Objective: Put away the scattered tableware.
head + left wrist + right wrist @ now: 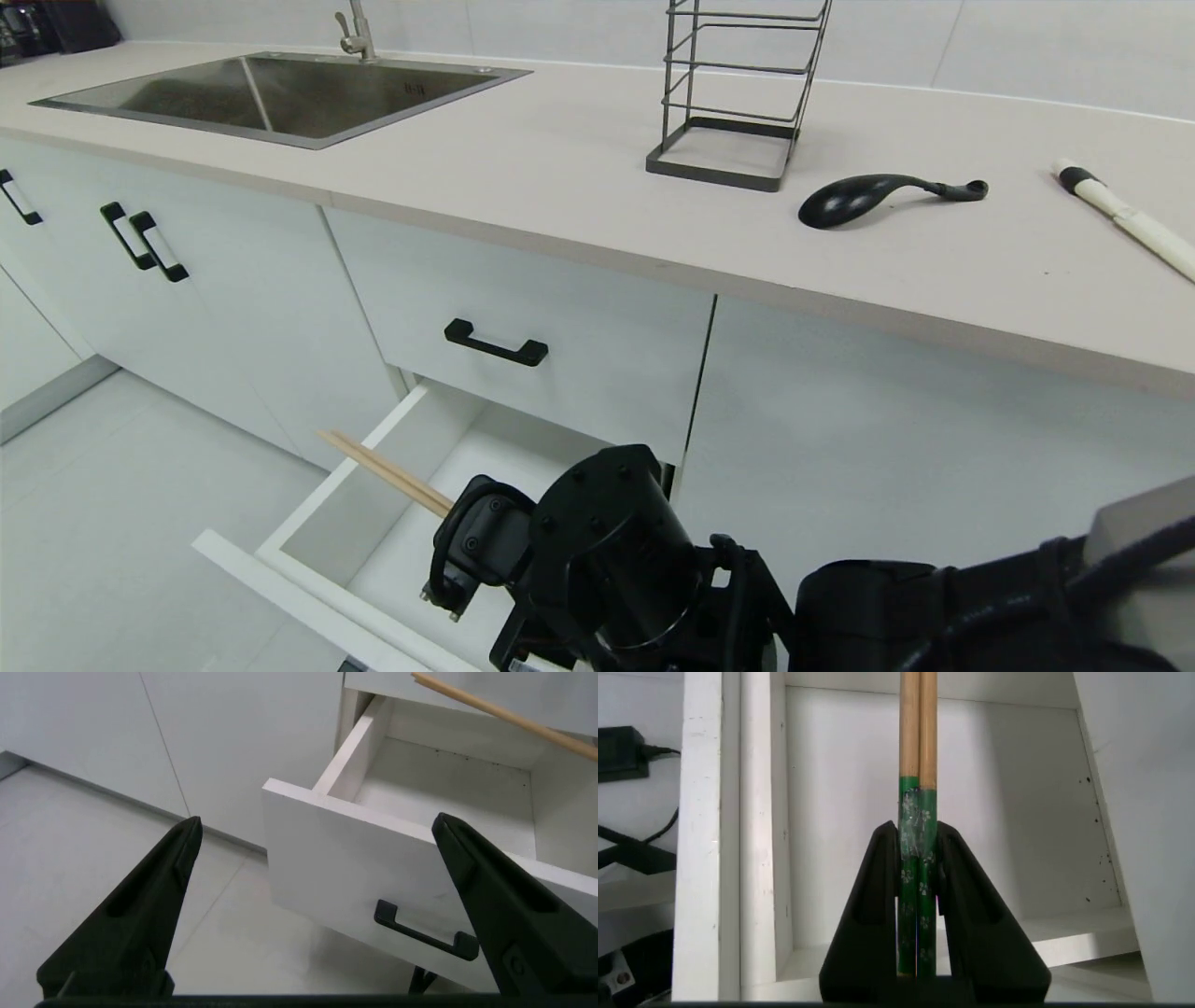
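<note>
A pair of wooden chopsticks [383,471] with green patterned ends [915,747] is held level over the open white lower drawer [308,523]. My right gripper [915,905] is shut on their green ends, and it shows low in the head view [448,532]. The drawer's inside [1008,812] is bare white. My left gripper [318,924] is open and holds nothing, out in front of the drawer's front panel [308,849], with the chopsticks [505,711] beyond it. On the counter lie a black spoon [854,198] and a white-handled utensil [1125,219].
A dark wire rack [733,103] stands on the counter behind the spoon, and a steel sink [280,93] is set in at the left. The shut upper drawer with its black handle [495,343] hangs over the open one. Grey floor lies to the left.
</note>
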